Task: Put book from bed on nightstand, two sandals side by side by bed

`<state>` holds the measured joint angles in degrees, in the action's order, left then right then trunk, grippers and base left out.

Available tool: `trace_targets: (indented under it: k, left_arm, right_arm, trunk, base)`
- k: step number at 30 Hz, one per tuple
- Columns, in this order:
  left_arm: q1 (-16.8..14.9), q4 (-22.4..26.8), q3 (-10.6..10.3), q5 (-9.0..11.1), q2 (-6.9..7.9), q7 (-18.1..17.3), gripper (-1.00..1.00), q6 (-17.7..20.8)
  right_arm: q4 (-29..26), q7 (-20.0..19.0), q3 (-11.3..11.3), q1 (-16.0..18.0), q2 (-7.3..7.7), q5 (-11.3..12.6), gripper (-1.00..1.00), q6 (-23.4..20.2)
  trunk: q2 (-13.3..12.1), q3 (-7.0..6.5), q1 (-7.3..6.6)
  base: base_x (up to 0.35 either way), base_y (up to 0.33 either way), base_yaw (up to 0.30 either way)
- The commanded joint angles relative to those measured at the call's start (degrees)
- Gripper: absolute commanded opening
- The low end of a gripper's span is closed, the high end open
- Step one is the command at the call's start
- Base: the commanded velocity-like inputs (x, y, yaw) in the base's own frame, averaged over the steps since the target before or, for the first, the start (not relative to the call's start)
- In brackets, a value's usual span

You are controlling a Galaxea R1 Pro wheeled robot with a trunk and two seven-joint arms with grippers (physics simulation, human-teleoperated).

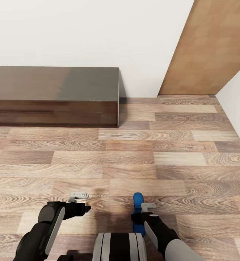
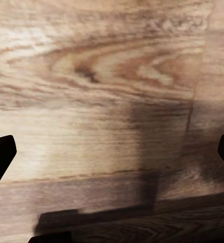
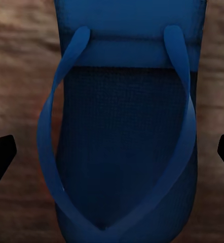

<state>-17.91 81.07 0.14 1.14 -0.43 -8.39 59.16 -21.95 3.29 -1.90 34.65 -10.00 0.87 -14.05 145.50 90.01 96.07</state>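
Observation:
One bright blue sandal (image 1: 137, 199) lies lengthwise right under my right gripper (image 1: 141, 212), low in the head view. In the right wrist view the sandal (image 3: 127, 126) lies right side up with its straps showing. It sits between the two dark fingertips (image 3: 1, 157), and a gap of floor shows on each side, so the right gripper (image 3: 112, 152) is open around it. My left gripper (image 1: 80, 202) hangs open over bare wood-plank floor (image 2: 112, 101) with nothing in it. The book, the bed and the nightstand are out of view.
A long low dark TV cabinet (image 1: 54, 90) stands against the white wall at the back left. A light wooden panel (image 1: 210, 47) stands upright at the back right corner, with a white wall (image 1: 239, 105) at the right. Wood-plank floor (image 1: 134, 159) stretches between me and the cabinet.

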Motion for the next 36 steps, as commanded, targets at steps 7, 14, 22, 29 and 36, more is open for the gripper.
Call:
trace_targets:
  k: [7,14,22,29,36]
  left_arm:
    - [0.0,0.0,0.0,0.1,-0.01,0.0,1.00,0.3]
    - [0.0,0.1,0.0,0.1,-0.01,-0.1,1.00,0.3]
    - [0.0,0.1,0.0,0.1,-0.01,-0.1,1.00,0.3]
    - [0.0,0.1,0.0,0.1,-0.01,-0.1,1.00,0.3]
    - [0.0,0.1,0.0,0.1,-0.01,-0.1,1.00,0.3]
  right_arm:
    - [-0.1,0.3,-0.2,0.0,0.00,0.1,1.00,-0.4]
    - [-0.1,0.3,-0.2,0.0,0.00,0.1,1.00,-0.4]
    - [-0.1,0.3,-0.2,0.0,0.00,0.1,1.00,-0.4]
    - [-0.1,0.3,-0.2,0.0,0.00,0.1,1.00,-0.4]
    - [-0.1,0.3,-0.2,0.0,0.00,0.1,1.00,-0.4]
  trunk:
    - [0.1,0.70,0.07]
    - [0.1,1.36,0.15]
    - [0.1,1.36,0.15]
    - [0.1,1.36,0.15]
    - [0.1,1.36,0.15]
  base:
    - [0.000,0.000,0.000]
    - [0.000,0.000,0.000]
    - [0.000,0.000,0.000]
    - [0.000,0.000,0.000]
    - [0.000,0.000,0.000]
